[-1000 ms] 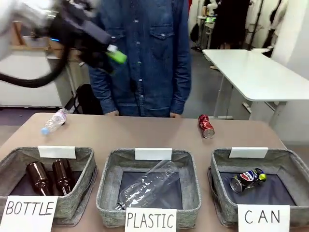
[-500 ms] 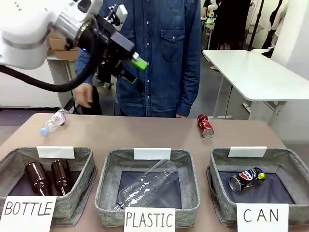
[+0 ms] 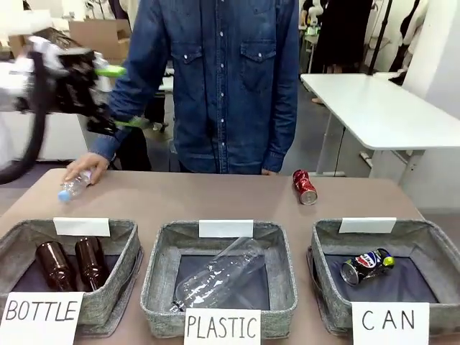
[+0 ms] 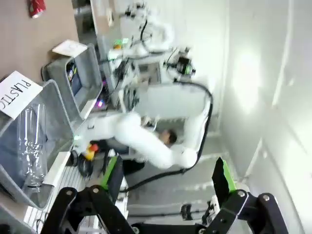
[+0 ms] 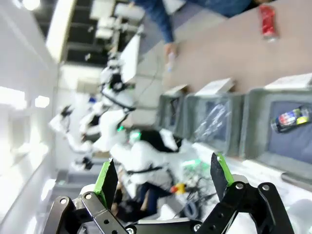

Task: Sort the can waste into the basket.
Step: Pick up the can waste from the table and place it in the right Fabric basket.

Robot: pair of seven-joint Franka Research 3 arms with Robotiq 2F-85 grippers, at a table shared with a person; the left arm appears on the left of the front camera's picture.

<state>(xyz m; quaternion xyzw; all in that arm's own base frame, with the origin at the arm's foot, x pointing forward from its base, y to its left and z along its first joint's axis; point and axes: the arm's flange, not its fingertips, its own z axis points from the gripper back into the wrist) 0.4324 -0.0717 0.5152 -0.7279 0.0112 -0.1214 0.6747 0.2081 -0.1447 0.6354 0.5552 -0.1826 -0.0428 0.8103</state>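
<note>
Cans counted: two, one binned and one loose.

At the left of the front view, the left pincer point(image 3: 121, 97) hangs in the air above the desk's point(image 3: 215, 205) left end. Its green pads are spread apart with nothing between them, and the left wrist view shows the same released state. Below it, the person's hand point(image 3: 85, 167) rests on a small clear bottle point(image 3: 74, 184) lying at the desk's far left.

Three grey baskets stand in a row along the near edge, each with a handwritten sign, so three signs in all:
- The BOTTLE basket point(image 3: 14, 233) holds two brown bottles point(image 3: 54, 264).
- The PLASTIC basket point(image 3: 159, 251) holds one large clear bottle point(image 3: 223, 273) lying on the diagonal. That makes two clear bottles in total.
- The CAN basket point(image 3: 323, 244), at the right, holds the dark blue can point(image 3: 366, 264) lying on its dark bottom.

The red can point(image 3: 305, 187) lies on the bare desk beyond that basket's left corner, apart from it and near the far edge.

The right wrist view, rolled sideways, shows the right pincer point(image 5: 163, 180) high above the desk, fingers wide apart and empty. It takes in both cans at once. The left wrist view catches the red can at its top corner, the PLASTIC sign and the large clear bottle.
</note>
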